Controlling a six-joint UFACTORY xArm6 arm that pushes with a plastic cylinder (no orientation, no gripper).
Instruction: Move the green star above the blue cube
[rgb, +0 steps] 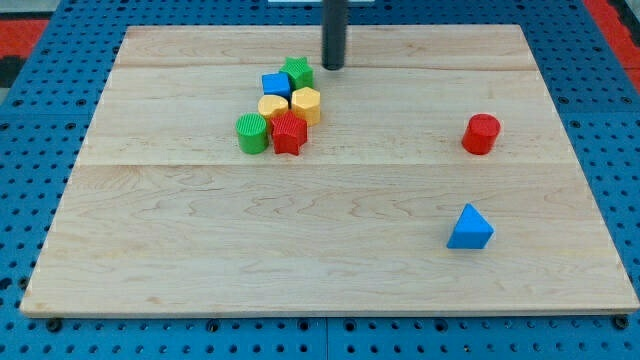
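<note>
Green star (297, 71) sits just left of the bare rod's tip (332, 67), touching the blue cube (276, 85) at its upper right — no gripper, nothing held.

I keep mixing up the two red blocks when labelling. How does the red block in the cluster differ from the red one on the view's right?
The red star has a notched, pointed outline; the red cylinder is round and smooth. The red star sits packed in the cluster, touching the green cylinder and yellow blocks; the red cylinder stands alone, far to the view's right. Both share the same red colour, similar size, and lie about level in the view.
</note>
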